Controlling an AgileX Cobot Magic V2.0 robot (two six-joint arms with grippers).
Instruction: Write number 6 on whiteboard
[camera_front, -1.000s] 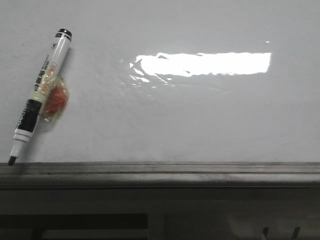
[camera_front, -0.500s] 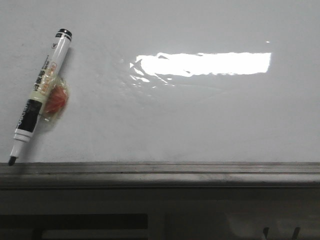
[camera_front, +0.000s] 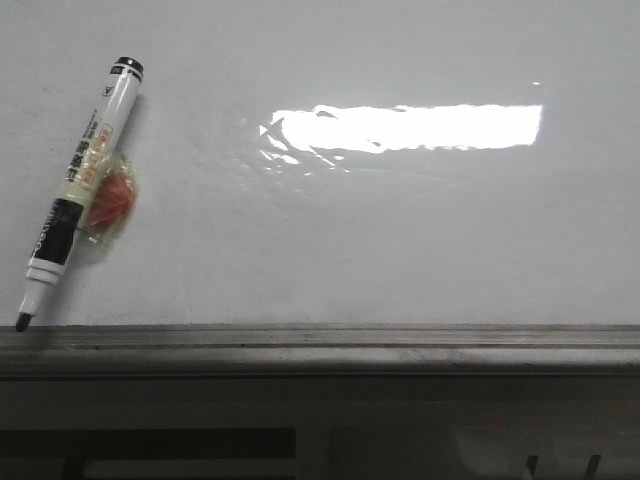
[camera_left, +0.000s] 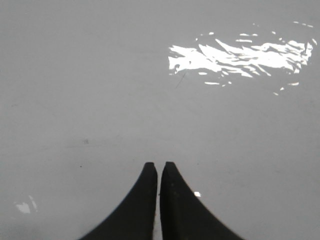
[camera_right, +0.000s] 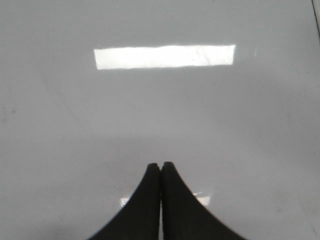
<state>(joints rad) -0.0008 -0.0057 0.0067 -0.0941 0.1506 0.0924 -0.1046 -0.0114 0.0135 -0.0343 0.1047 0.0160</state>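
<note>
The whiteboard (camera_front: 400, 240) is glossy white and fills the front view, with a bright rectangular glare and a grey rail along its near edge. No drawn number 6 shows on it in any view. A black-and-white marker (camera_front: 82, 175) lies uncapped on the board at the left, tip toward the rail. Neither gripper shows in the front view. My left gripper (camera_left: 159, 165) is shut and empty over bare board (camera_left: 100, 100). My right gripper (camera_right: 161, 164) is shut and empty over bare board (camera_right: 225, 125).
A small orange item in clear wrap (camera_front: 112, 203) sits against the marker. The grey metal rail (camera_front: 320, 340) runs along the board's near edge, with dark framework below it. A board edge shows at the corner of the right wrist view (camera_right: 317, 20).
</note>
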